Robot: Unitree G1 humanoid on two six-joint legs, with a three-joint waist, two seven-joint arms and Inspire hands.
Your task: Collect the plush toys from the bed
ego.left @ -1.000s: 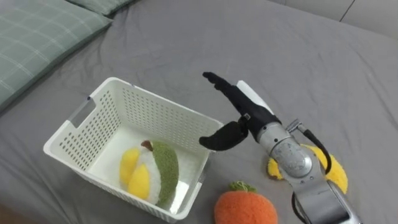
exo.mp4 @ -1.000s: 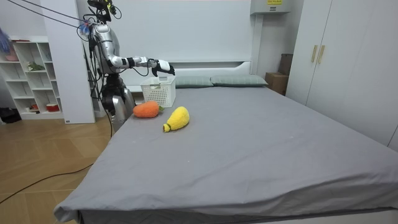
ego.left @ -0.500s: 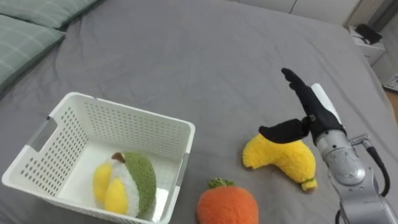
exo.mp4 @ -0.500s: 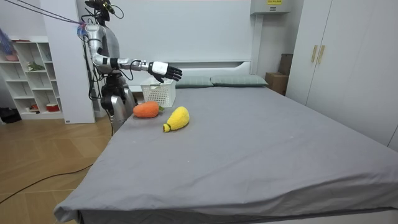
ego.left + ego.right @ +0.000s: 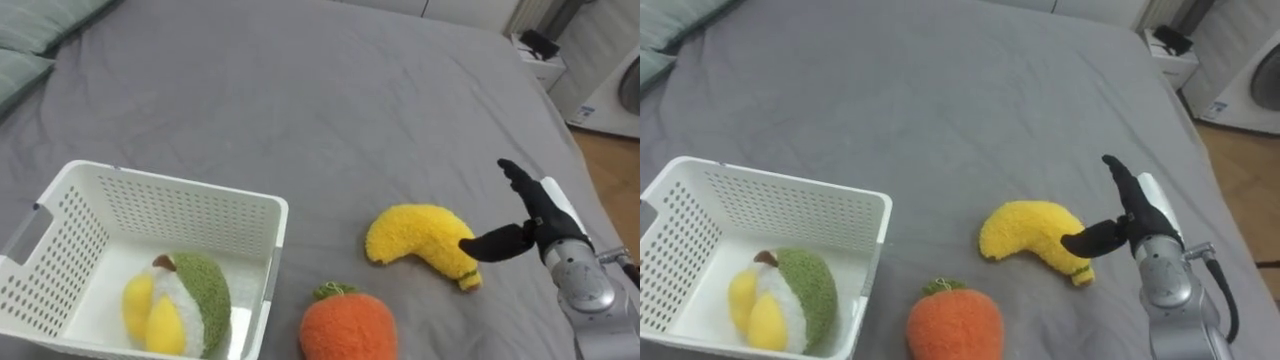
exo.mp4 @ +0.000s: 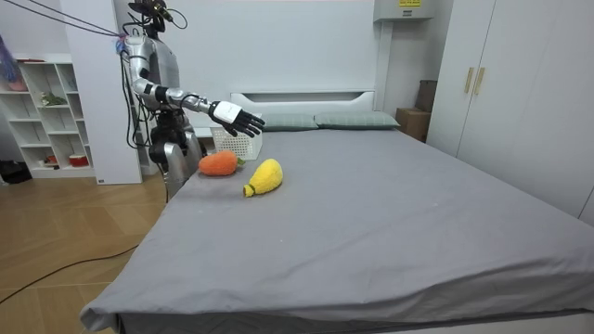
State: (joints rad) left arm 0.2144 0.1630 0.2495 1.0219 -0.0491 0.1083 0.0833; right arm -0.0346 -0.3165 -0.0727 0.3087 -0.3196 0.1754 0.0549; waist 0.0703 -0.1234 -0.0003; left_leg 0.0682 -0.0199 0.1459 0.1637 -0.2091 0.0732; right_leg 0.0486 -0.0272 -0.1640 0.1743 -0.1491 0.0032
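Note:
A yellow plush banana [image 5: 425, 242] [image 5: 1038, 236] [image 6: 264, 176] lies on the grey bed. Just right of its lower end hovers my right hand [image 5: 530, 222] [image 5: 1127, 220], open, thumb pointing toward the toy, not touching it. An orange plush fruit with a green top [image 5: 346, 326] [image 5: 955, 323] [image 6: 219, 163] sits in front, between banana and basket. The white plastic basket [image 5: 190, 202] [image 5: 790, 197] [image 6: 237, 141] stands at the left and holds a yellow-and-green plush toy [image 5: 180, 305] [image 5: 785, 299]. In the room view I stand at the bed's corner with the right arm [image 6: 190, 99] stretched over the toys.
Green checked pillows [image 5: 30, 45] lie at the far left near the headboard. The bed's right edge [image 5: 575, 135] drops to a wooden floor with a nightstand beyond. A shelf unit [image 6: 42, 111] stands behind me.
The view has swung rightward. My right hand has moved from above the basket's rim, over the banana, down to the banana's right end, staying open.

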